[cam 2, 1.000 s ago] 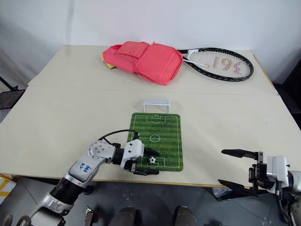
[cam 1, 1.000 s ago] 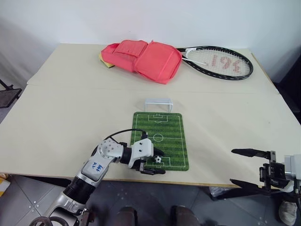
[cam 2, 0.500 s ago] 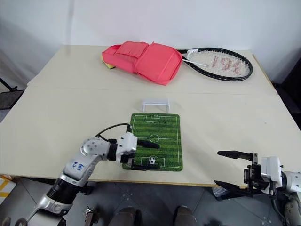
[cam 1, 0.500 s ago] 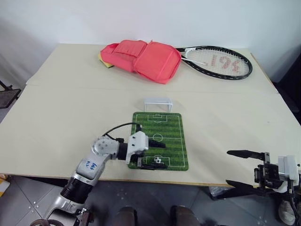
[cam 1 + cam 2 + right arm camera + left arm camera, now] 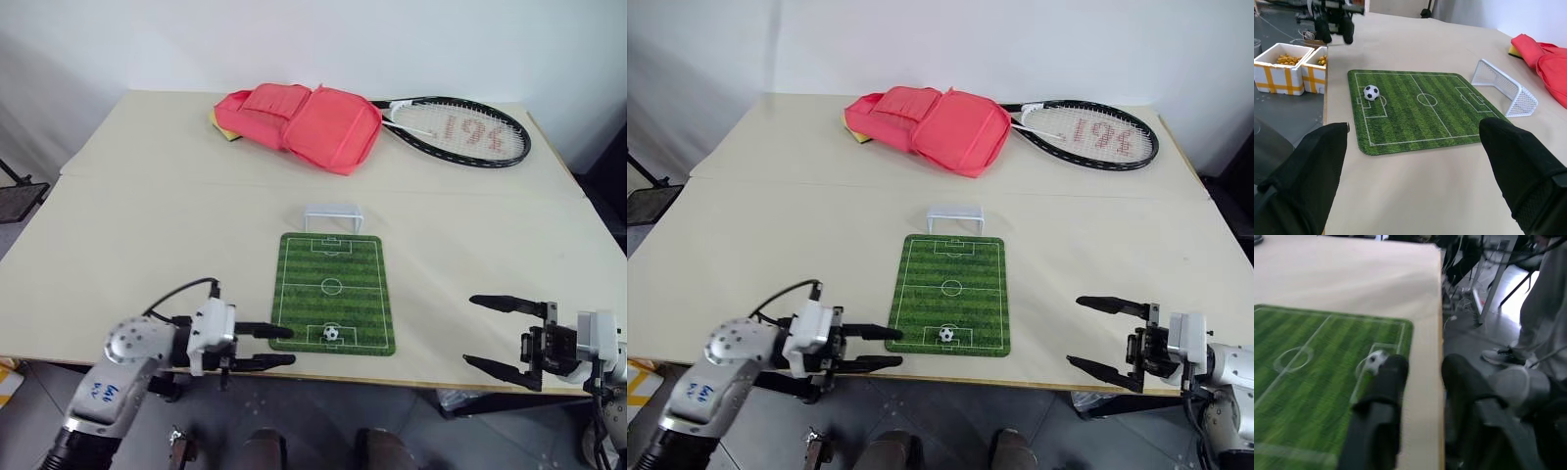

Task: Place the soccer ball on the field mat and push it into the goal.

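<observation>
The tennis racket (image 5: 458,129) at the far side of the table bears red characters painted across its strings; from the head views they look like digits, roughly "196" seen upside down or mirrored, but the exact reading is uncertain. The left arm's grey forearm cover (image 5: 102,393) carries a short blue handwritten mark, too small to make out. The field mat (image 5: 333,292) shows white pitch lines but no lettering. No other text, label or brand can be read.
</observation>
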